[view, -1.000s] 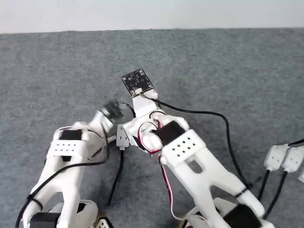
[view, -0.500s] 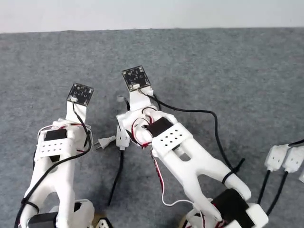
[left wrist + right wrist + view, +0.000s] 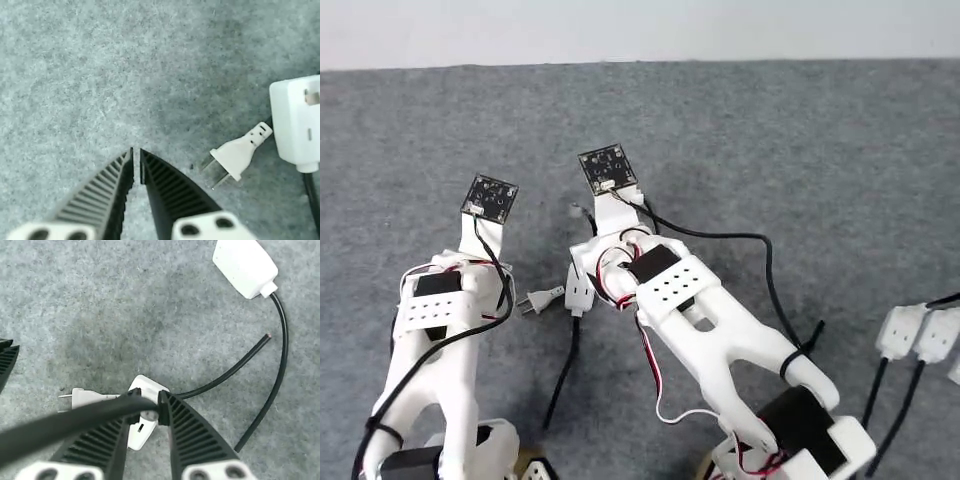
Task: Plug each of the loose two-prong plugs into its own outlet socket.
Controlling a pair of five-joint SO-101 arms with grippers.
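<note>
On the grey table [image 3: 820, 130] the plug [image 3: 540, 299] lies loose just left of the outlet socket [image 3: 579, 291], so nothing is plugged in yet. The left gripper [image 3: 136, 152] is pressed together and empty, while the right gripper [image 3: 150, 405] clamps a black cable [image 3: 75, 422].

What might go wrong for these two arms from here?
1. The plug lies with its prongs pointing away from the outlet socket, so it may slip while being turned round.
2. The left end effector is shut and beside the plug. Coming down like this, it would likely just nudge it.
3. A black cable crosses the right end effector and could snag.
</note>
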